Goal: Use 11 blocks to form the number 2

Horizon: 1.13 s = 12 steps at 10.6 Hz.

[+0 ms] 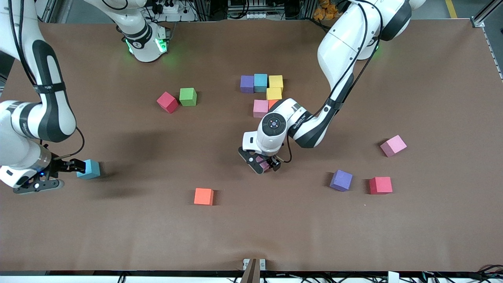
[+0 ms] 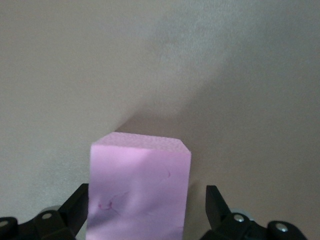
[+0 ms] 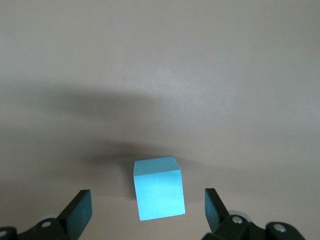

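While my left gripper (image 1: 264, 164) stands spread around one pink block (image 2: 137, 192), my right gripper (image 1: 74, 167), also spread, faces one blue block (image 1: 89, 169) near it.

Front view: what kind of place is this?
Probably a robot lab: two white arms bolted at a brown table, colored foam blocks scattered on it, and cables and metal framing along its edges.

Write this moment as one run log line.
left gripper: open around pink block | right gripper: open at blue block | number 2: partly built
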Motion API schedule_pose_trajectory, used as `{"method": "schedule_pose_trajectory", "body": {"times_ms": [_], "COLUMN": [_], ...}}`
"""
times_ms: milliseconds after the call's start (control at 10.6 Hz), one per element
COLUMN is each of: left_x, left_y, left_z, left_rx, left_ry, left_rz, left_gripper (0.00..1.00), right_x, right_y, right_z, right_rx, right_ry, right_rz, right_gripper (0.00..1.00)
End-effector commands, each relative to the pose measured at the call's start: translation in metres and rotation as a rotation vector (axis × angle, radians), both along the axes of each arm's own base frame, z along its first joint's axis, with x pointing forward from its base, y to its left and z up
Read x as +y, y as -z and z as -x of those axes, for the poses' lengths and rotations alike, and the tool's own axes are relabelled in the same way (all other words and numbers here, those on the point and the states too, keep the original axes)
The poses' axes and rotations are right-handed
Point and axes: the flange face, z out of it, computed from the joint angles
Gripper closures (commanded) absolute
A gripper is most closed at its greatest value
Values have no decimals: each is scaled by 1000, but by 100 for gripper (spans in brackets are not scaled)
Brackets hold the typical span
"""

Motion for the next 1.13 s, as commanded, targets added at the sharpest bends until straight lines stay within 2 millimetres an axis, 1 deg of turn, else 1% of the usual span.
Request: {"method": "schedule_pose_trajectory", "body": {"times_ms": [0,94,189,283,377,472,566,660,755,943,1038], "left_x": [-6,-6,-6,-6,-7,-6,-5,-5,-5,-8,-11], "left_y": [-5,-4,-2,-2,0,2,2,1,-6,-33,-38], "left_z": [-5,-5,-5,-5,-4,-4,-4,-5,-6,-8,-5], "left_rx": [-21,-22,-21,-26,-25,-24,-26,-28,-36,-67,-69], "left_ry": [23,24,27,34,40,48,58,74,79,89,103], "left_rz": [17,18,18,20,19,15,14,15,18,33,39], "left_gripper": [2,4,6,11,18,37,49,55,56,60,62], "right_x": [-9,-15,-19,-21,-25,-33,-37,-38,-40,-40,-40], "right_y": [24,30,42,51,55,60,68,73,74,76,79], "right_z": [-2,0,2,3,3,5,6,6,7,7,7], "right_rx": [35,45,61,73,75,81,84,86,86,89,91], "right_ry": [-20,-11,-18,-43,-75,-97,-100,-100,-102,-101,-100], "right_rz": [-8,-16,-20,-21,-22,-25,-27,-28,-29,-31,-33], "right_gripper": [0,0,0,0,0,0,0,0,0,0,0]}}
